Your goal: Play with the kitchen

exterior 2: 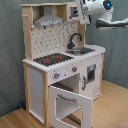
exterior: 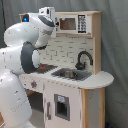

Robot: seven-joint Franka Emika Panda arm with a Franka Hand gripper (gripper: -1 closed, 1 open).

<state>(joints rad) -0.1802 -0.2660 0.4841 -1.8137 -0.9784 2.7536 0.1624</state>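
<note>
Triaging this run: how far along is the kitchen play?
Done: the oven door of the tall white and light-wood toy kitchen hangs open in the second exterior view. In hand: the white arm is up by the top shelf; the gripper itself is visible. Left: black faucet, steel sink, black-red hob and front knobs show no contact.
</note>
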